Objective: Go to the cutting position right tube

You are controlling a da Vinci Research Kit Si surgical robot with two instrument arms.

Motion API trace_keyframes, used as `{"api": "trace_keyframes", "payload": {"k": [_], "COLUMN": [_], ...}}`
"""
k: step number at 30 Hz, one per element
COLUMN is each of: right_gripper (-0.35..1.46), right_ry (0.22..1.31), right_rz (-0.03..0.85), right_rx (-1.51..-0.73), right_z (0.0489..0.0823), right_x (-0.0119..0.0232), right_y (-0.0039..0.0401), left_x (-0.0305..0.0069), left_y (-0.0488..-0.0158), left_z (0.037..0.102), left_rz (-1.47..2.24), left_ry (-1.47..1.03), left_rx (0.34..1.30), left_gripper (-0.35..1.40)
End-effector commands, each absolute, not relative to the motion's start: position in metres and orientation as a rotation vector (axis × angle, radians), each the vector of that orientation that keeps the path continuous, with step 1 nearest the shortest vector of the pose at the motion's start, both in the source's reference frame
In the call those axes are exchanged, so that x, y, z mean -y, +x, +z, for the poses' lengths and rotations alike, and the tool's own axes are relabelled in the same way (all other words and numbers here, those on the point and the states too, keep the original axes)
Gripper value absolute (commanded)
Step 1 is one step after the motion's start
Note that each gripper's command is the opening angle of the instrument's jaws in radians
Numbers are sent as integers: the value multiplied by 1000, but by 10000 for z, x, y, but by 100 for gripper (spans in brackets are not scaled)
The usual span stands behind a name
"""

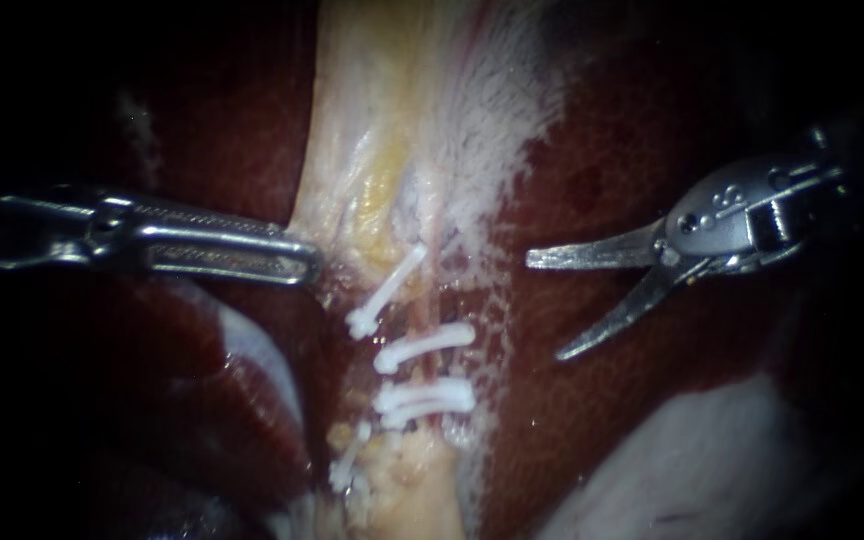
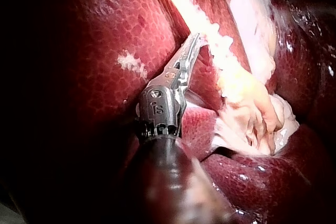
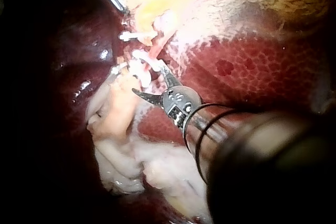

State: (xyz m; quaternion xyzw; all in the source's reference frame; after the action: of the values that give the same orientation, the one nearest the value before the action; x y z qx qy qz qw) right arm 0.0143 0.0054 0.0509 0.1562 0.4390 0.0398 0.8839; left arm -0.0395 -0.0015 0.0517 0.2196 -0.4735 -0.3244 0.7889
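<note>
White clips (image 1: pixel 424 345), steel right instrument (image 1: pixel 544 308) near, tips spread apart

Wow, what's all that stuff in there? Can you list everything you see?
liver: one, dark red, all around.
pale tissue: one band, yellowish-white, down the middle.
clips: about five, white, across the band's lower part.
tube: pinkish, under the clips; count unclear.
whitish lump: one, below the right instrument.
left instrument: one, silver, claw shut on the pale tissue's edge.
right instrument: one, silver, claw open, beside the clips.
</note>
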Motion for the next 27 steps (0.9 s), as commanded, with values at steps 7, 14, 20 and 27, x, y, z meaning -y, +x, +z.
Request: {"api": "trace_keyframes", "payload": {"k": [7, 14, 20, 27], "right_gripper": [143, 128, 127, 120], "right_ry": [382, 521, 613, 689], "right_rz": [106, 135, 138, 142], "right_rx": [-911, -901, -885, -860], "right_z": [512, 526, 548, 564], "right_x": [-50, -31, -5, 13], "right_y": [145, 147, 152, 162], "left_x": [14, -1, -13, -15], "left_y": [-394, -387, -380, -378], "left_z": [514, 489, 450, 416], "left_rz": [-698, -704, -706, -697], "left_ry": [476, 490, 473, 460], "left_rx": [1021, 1018, 1068, 1099], "left_gripper": [-35, -35, -35, -35]}}
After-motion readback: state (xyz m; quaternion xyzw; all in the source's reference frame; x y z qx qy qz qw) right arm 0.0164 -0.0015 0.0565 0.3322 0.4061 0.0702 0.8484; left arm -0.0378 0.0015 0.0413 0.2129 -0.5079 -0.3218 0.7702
